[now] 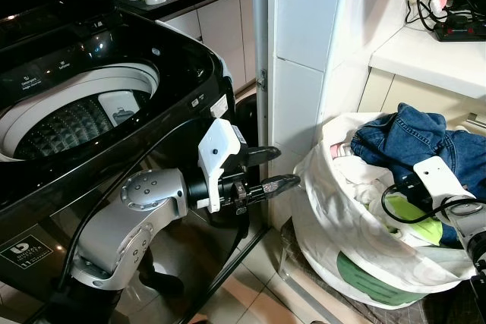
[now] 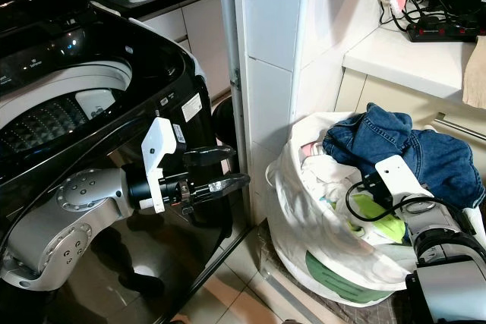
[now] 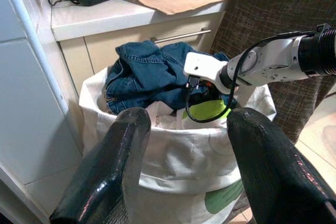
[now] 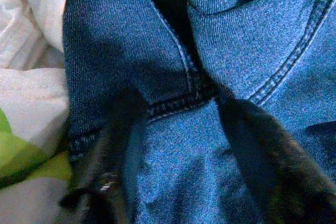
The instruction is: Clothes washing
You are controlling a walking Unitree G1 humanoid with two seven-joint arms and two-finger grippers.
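Denim is what the right gripper point(image 4: 178, 145) has gone for: its two fingers are spread apart and pressed down onto the jeans point(image 1: 414, 138), a stitched seam lying between them, nothing pinched yet. The jeans sit on top of the heap in the white laundry bag point(image 1: 334, 225), which stands on the floor beside the tiled pillar point(image 1: 304, 51), with pale clothes and something green point(image 1: 414, 225) underneath.

Risk, as I judge it: the fingers close on a thin fold only and the heavy jeans slip free on the lift. A deeper grab could catch a pale garment too, or drag the soft bag over, since nothing braces it.

The left gripper point(image 1: 275, 168) hangs in the air between the washing machine point(image 1: 83, 111) and the bag, fingers apart and empty. It is in the way of the path to the open drum point(image 1: 68, 123), so a trailing leg of the jeans could snag on it or on the machine's rim
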